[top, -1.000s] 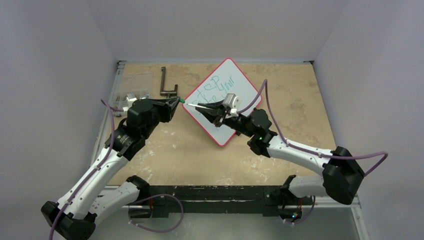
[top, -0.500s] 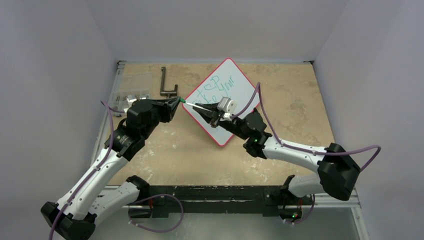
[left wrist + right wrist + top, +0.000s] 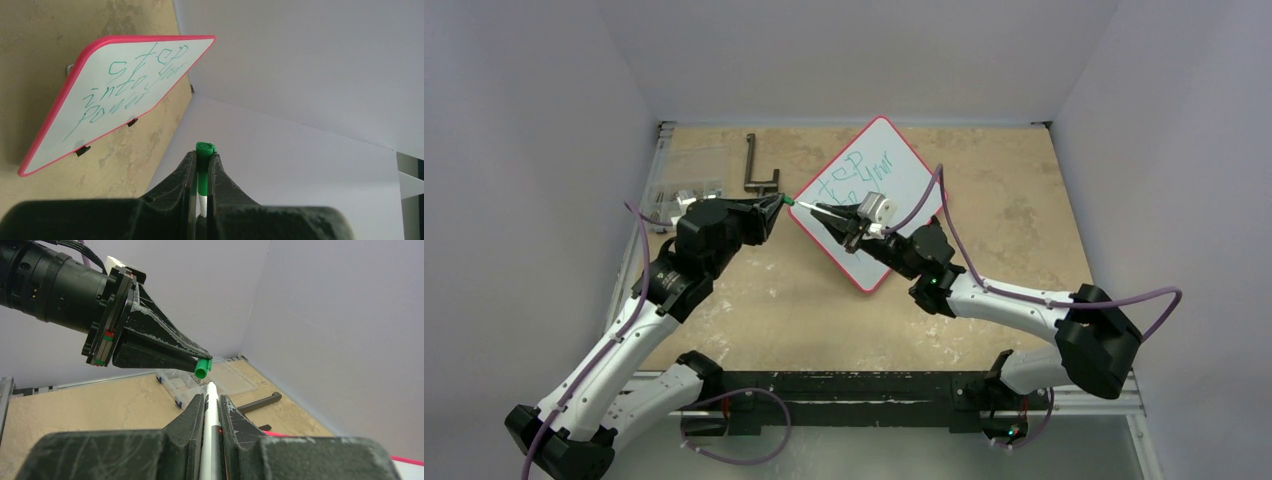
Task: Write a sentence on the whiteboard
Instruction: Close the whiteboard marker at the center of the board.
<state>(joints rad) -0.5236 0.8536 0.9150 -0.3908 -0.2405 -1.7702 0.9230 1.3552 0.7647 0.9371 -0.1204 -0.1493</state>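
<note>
1 whiteboard [image 3: 911,170], 1 mkr [image 3: 212,410], 1 cap [image 3: 204,148]

Your table [image 3: 1014,210] is tan and mottled. At upper centre of the frame, the whiteboard [image 3: 894,148] sits on it, turned diamond-wise. At upper left you have a black L-shaped bar [image 3: 757,168], a clear flat sheet [image 3: 696,160] and a small clear case [image 3: 676,196].

whiteboard [image 3: 904,180] lies flat ahead of me, turned corner-on like a diamond, thin red rim, small black feet underneath. the sentence [image 3: 135,82] is on it in green, three lines: step into your power.
</note>
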